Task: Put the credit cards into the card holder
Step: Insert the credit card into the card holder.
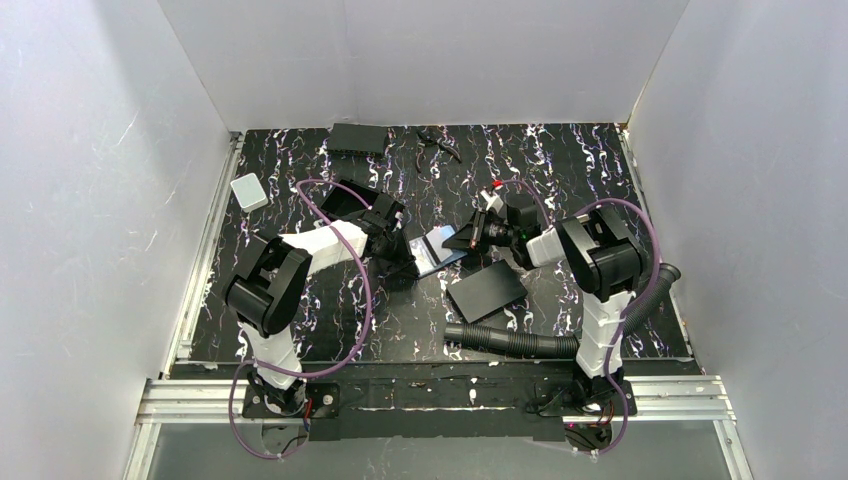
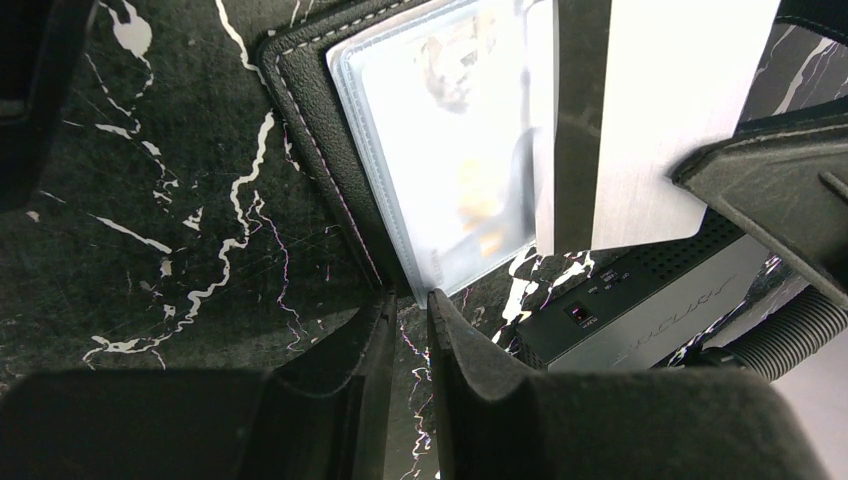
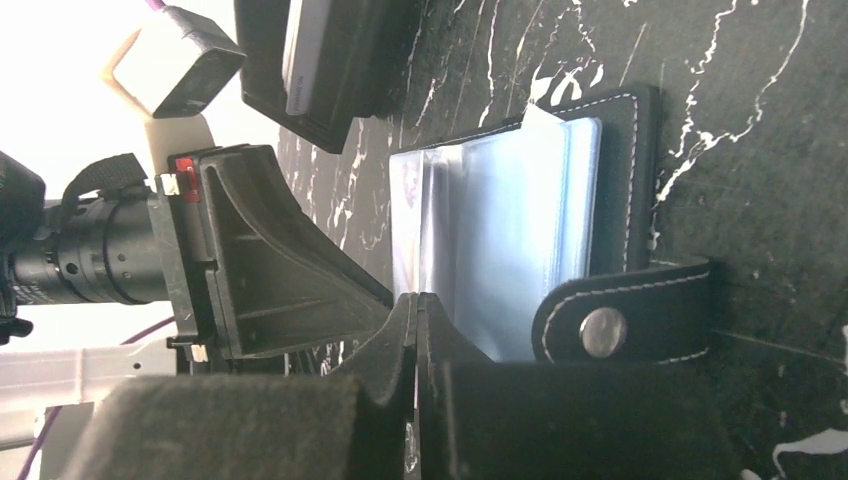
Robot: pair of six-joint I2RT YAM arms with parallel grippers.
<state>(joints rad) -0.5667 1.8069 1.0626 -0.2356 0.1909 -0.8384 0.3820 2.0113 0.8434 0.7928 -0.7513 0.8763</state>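
The black leather card holder [image 1: 432, 256] lies open mid-table with its clear bluish sleeves fanned; it also shows in the left wrist view [image 2: 440, 150] and the right wrist view [image 3: 520, 230]. My right gripper [image 1: 470, 238] is shut on a pale credit card [image 2: 650, 120], seen edge-on between the fingertips [image 3: 418, 305], with the card's far edge over the sleeves. My left gripper [image 1: 402, 268] is down at the holder's near-left corner, jaws almost together [image 2: 410, 305] with a thin gap and the corner of a clear sleeve between them. Another card shows faintly inside a clear sleeve.
A flat black box [image 1: 487, 290] lies just right of the holder, also in the left wrist view [image 2: 640, 300]. A black ribbed hose [image 1: 520, 342] runs in front of it. Another black box [image 1: 357, 138], black pliers [image 1: 437, 143] and a small white box [image 1: 248, 190] sit farther back.
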